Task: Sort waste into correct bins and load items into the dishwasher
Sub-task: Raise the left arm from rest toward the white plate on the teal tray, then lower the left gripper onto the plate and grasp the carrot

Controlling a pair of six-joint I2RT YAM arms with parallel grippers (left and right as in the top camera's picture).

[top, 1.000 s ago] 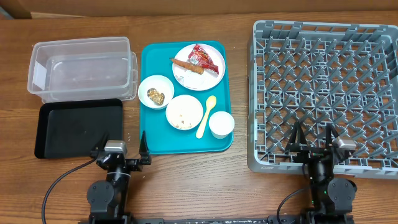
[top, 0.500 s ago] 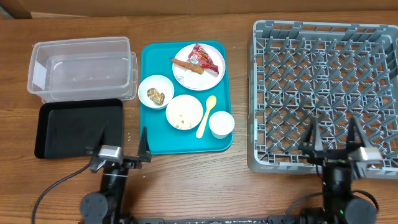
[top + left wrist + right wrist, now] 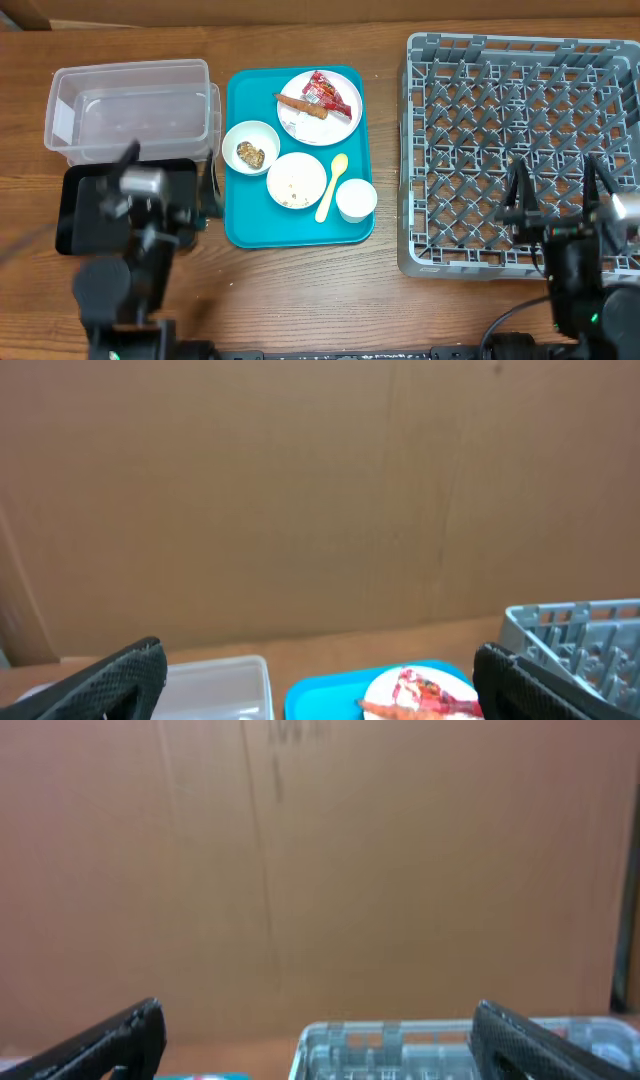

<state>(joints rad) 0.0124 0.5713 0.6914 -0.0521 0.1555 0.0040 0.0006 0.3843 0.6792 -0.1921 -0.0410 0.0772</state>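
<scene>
Overhead view of a wooden worktop [image 3: 300,290] with nothing sorted yet. Your left claw [image 3: 320,650] hung blurred above the black tray [image 3: 72,200], fingers spread wide apart and holding nothing; your right claw [image 3: 555,190], equally wide and empty, hovered over the near edge of the grey dish rack [image 3: 520,100]. That split probably suited the job: left arm beside the bins, right arm beside the rack. The clear tub [image 3: 130,68] sat behind the black tray, and both looked empty, as did the rack. Everything to be handled lay between the arms on a teal tray [image 3: 240,225]. At its far end, a pale plate [image 3: 345,125] carried the red wrapper [image 3: 330,93] and, beside it, the orange carrot. Nearer you were a small bowl [image 3: 250,147] holding brown scraps [image 3: 249,153], a second bowl [image 3: 296,180] flecked with rice, a yellow spoon [image 3: 332,185] lying flat, and a white cup [image 3: 356,200]. The waste resting on the dishes suggested it had to be cleared before any dish was racked.
</scene>
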